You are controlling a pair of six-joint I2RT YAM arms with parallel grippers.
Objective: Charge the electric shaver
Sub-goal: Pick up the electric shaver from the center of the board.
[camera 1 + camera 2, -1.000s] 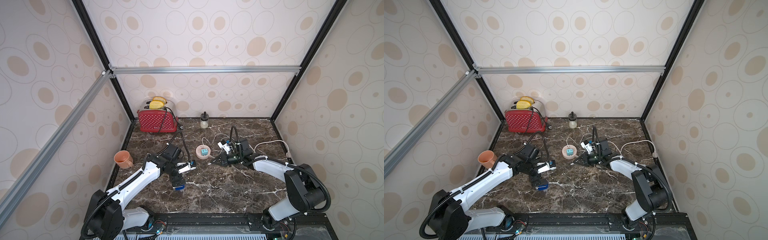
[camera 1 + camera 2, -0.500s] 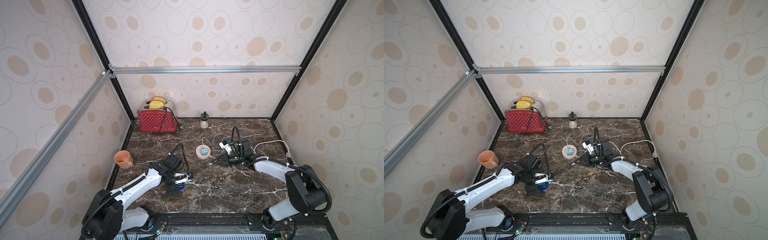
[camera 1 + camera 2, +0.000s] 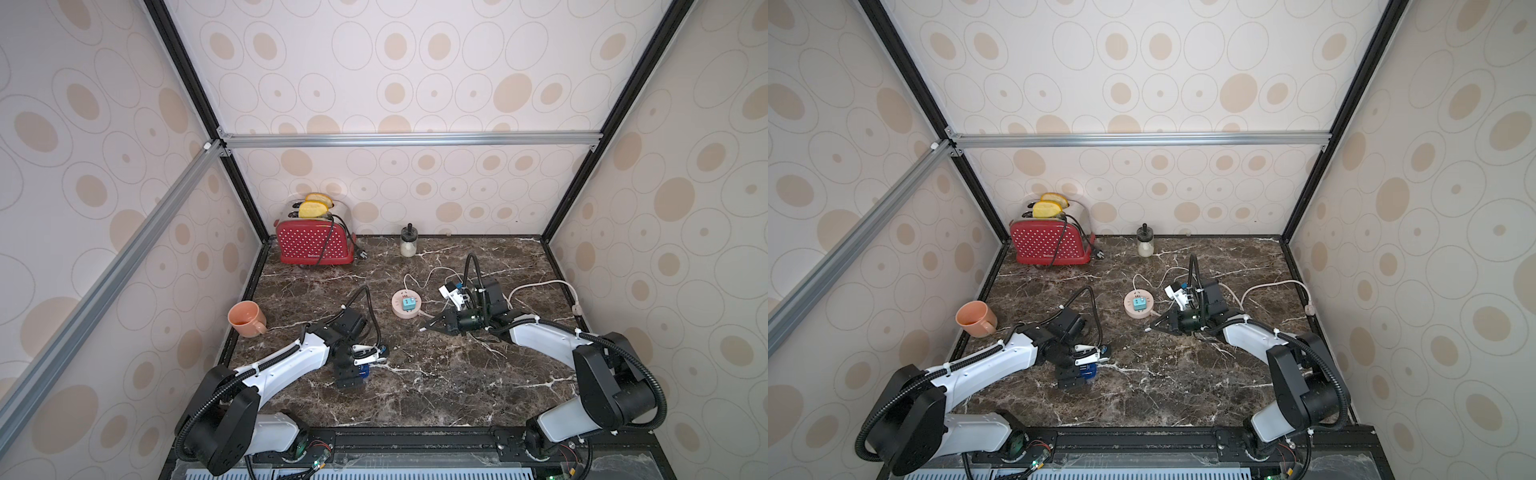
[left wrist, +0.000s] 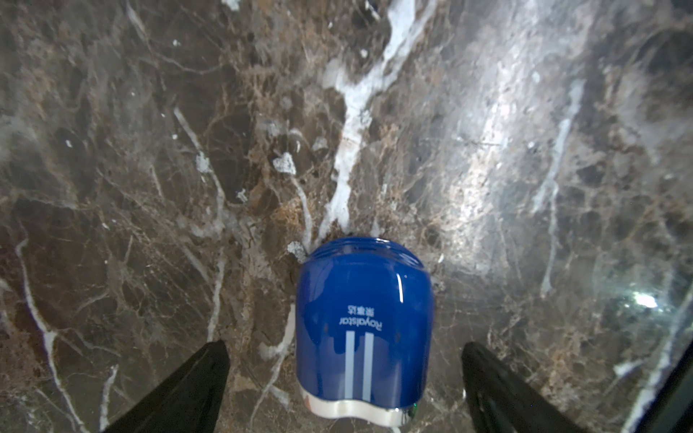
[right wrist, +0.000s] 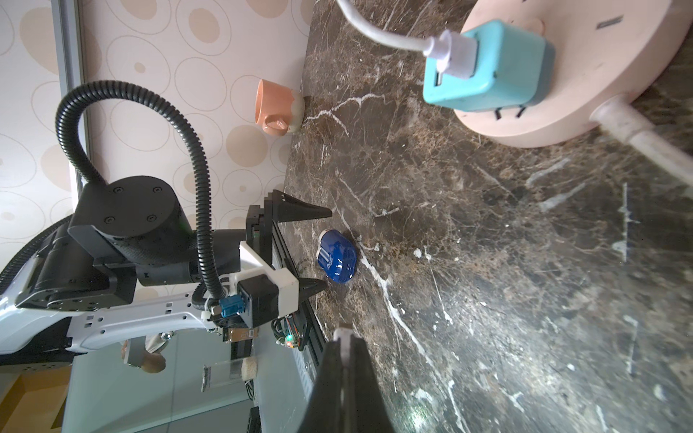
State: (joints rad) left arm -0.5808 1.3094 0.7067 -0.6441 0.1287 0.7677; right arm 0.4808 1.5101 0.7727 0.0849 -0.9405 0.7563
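The shaver [image 4: 362, 326] lies flat on the table [image 3: 436, 386], front left, with bare marble all round and the edges well off. The left gripper [image 4: 343, 346] has dropped over it, jaws wide, holding nothing. The right gripper [image 3: 426, 328] hasn't moved and is pinched shut on a white plug [image 5: 345, 345]. From above, the shaver is mostly hidden.

A red toaster [image 3: 312, 246] with 2 bread slices [image 3: 315, 207] stands in the bench's [image 3: 436, 395] far left corner, a jar [image 3: 408, 245] nearby, a mug [image 3: 246, 319] by the left edge.
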